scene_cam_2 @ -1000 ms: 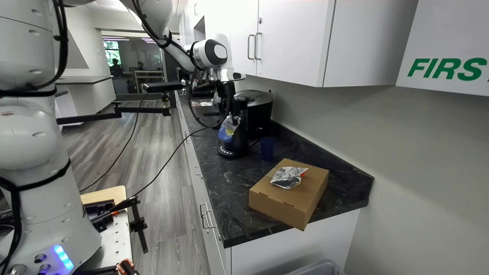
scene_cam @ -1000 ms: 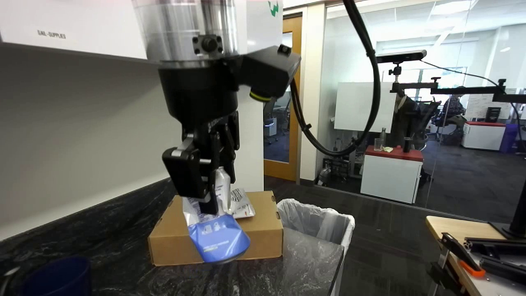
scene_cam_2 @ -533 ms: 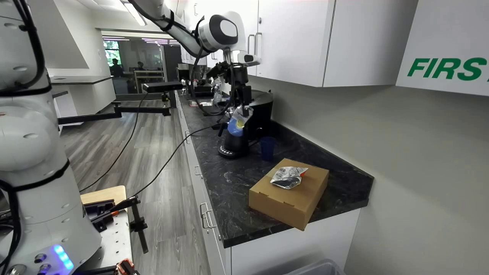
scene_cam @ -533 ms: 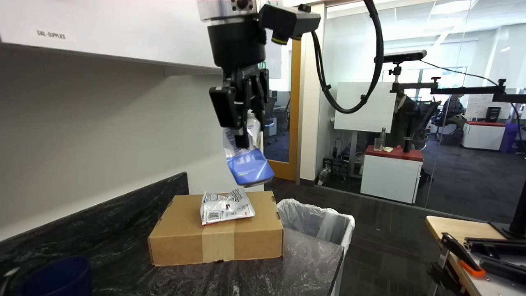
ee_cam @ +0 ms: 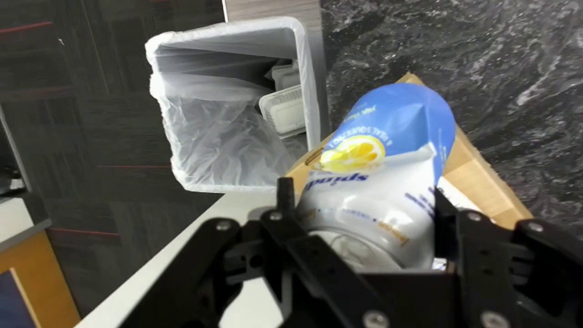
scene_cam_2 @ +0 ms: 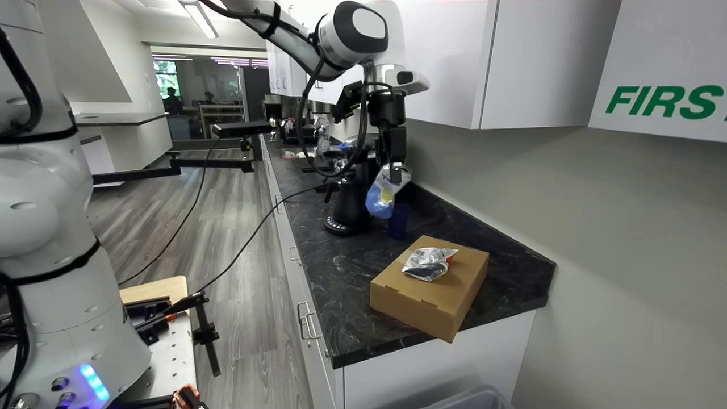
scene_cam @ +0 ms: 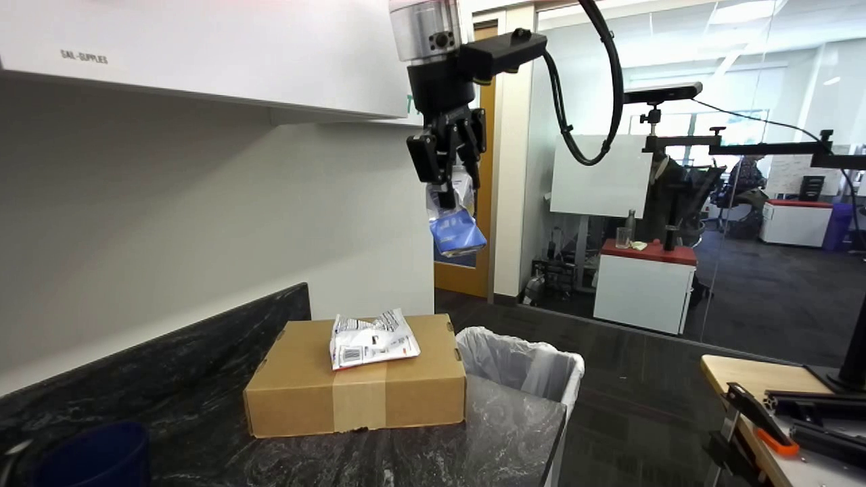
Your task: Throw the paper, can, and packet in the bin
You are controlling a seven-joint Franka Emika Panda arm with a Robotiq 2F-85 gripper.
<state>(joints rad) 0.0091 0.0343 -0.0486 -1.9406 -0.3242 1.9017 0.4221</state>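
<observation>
Clasping the can [ee_cam: 391,168] between its jaws, the gripper [ee_cam: 363,200] holds it blue end down.

The arm [scene_cam_2: 34,199] is white and round, with black straps [scene_cam_2: 48,136], a loopy black cable [scene_cam: 618,88] and blue lights [scene_cam_2: 94,383]. The gripper [ee_cam: 364,209] is black with shiny screws [ee_cam: 376,319].

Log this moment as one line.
End effector: gripping can aloft; packet: lying on cardboard box; bin: beside counter, awaiting can
</observation>
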